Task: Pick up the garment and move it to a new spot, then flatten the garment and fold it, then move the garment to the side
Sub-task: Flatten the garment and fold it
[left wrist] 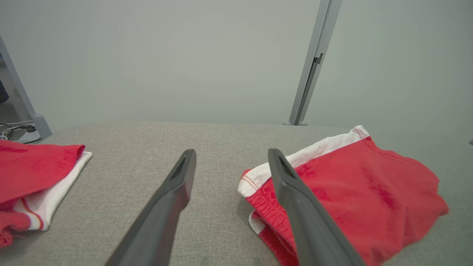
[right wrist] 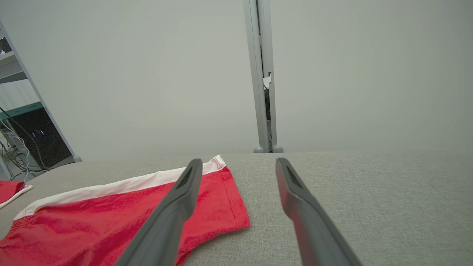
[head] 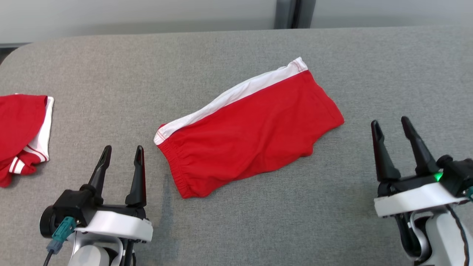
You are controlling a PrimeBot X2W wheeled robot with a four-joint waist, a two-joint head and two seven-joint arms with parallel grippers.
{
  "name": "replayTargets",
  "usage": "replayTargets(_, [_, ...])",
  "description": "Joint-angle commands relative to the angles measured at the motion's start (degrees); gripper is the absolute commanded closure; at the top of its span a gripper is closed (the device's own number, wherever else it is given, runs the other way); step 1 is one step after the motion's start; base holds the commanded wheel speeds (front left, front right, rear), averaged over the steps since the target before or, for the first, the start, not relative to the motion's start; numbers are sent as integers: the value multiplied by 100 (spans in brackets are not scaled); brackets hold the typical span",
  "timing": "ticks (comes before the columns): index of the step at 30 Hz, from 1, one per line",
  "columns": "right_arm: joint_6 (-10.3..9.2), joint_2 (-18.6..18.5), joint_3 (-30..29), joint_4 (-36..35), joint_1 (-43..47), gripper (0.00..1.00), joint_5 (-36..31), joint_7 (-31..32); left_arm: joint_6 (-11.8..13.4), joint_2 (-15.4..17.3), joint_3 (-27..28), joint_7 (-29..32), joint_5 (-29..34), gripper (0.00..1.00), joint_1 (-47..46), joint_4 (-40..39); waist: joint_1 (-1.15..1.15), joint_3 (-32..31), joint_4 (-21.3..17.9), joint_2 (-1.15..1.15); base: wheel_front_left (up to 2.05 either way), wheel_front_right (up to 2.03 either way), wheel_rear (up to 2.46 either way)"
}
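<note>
Well, from the head the garment [head: 251, 129] lies on the surface [head: 258, 229] between left tool [head: 123, 148] and right tool [head: 390, 122], both apart and empty; left wrist shows another red cloth [left wrist: 33, 170] that might get grabbed wrongly; right wrist shows a thin hem [right wrist: 236, 207] that may slip.

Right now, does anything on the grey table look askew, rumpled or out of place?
Mildly. The red shorts with a white band lie diagonally on the grey fabric table, wrinkled near the elastic waist. A second red-and-white garment sits bunched at the far left. Nothing looks damaged.
</note>
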Motion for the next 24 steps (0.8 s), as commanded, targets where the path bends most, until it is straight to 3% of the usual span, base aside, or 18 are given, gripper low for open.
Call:
replayTargets(1, [2,-68,-29,-22,-102,0,6,-15,25,7,-1,3,0,0,-101,-29,0,62,43,0,0,0,0])
replayTargets(9, [2,-599,-4,307,-1090,0,220,235,-35,-97,-183,-28,68,0,-487,-130,0,688,403,0,0,0,0])
replayTargets(15, [2,-969,548,1033,-1746,0,573,666,-85,-253,-292,-119,41,0,-739,40,0,1096,721,0,0,0,0])
replayTargets(24, [2,-1143,1069,2012,-2150,0,869,1334,-159,-417,-335,-238,14,0,-965,350,0,1363,905,0,0,0,0])
